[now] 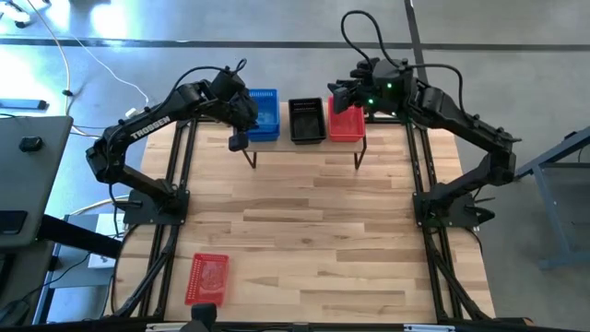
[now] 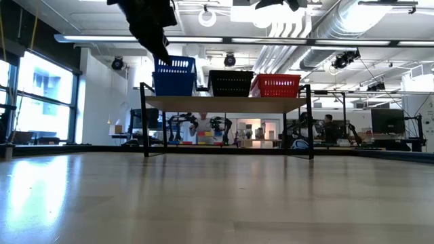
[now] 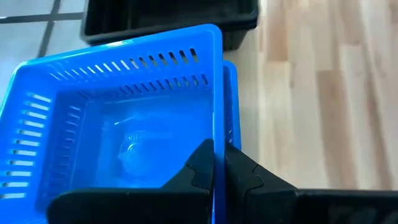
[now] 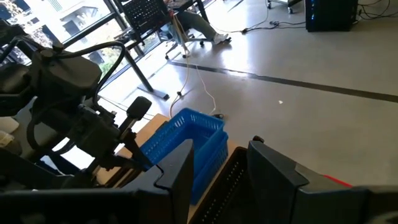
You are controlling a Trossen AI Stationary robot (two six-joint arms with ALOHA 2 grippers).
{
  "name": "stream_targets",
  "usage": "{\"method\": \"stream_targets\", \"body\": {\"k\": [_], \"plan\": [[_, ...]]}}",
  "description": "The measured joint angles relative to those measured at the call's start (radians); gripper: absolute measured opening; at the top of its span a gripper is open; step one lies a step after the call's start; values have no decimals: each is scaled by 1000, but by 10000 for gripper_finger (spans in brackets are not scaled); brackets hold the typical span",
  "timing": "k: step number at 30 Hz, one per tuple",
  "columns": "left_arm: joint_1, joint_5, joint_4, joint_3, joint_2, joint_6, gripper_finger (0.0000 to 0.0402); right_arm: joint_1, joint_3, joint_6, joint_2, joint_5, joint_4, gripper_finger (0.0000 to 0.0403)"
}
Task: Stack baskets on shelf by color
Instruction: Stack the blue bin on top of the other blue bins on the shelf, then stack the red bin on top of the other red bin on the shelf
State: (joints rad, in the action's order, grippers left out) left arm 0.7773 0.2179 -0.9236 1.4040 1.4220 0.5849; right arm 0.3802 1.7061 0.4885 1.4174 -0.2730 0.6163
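The shelf (image 2: 227,102) stands at the table's far edge. On it are blue baskets (image 1: 264,112) at the left, a black basket (image 1: 307,120) in the middle and a red basket (image 1: 346,122) at the right. The top blue basket (image 3: 124,124) sits inside another blue one (image 3: 231,93). My left gripper (image 3: 216,171) is shut on the top blue basket at its near left corner. My right gripper (image 4: 217,168) is open and empty above the red and black baskets. Another red basket (image 1: 207,278) lies on the tabletop near the front left. My left gripper holds the top blue basket by its near wall (image 3: 217,134), near that wall's left end. One finger (image 3: 199,165) is inside the basket and one (image 3: 239,168) outside. The fingers come from above, slanting down. The basket is upright, nested in the blue basket under it.
The shelf's black legs (image 1: 251,157) stand on the tabletop below the baskets. Bare wooden tabletop (image 1: 313,221) lies between the shelf and the front edge. Both arm bases (image 1: 152,198) stand at the table's side edges.
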Motion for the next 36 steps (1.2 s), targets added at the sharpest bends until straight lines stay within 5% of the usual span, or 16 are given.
{"method": "stream_targets", "body": {"k": [20,36], "plan": [[-2,-20,-4,0,-12,-7,144,0,0,0,0,1,0,135],[-117,-22,-99,0,-151,-238,149,-1,0,19,0,35,20,135]]}}
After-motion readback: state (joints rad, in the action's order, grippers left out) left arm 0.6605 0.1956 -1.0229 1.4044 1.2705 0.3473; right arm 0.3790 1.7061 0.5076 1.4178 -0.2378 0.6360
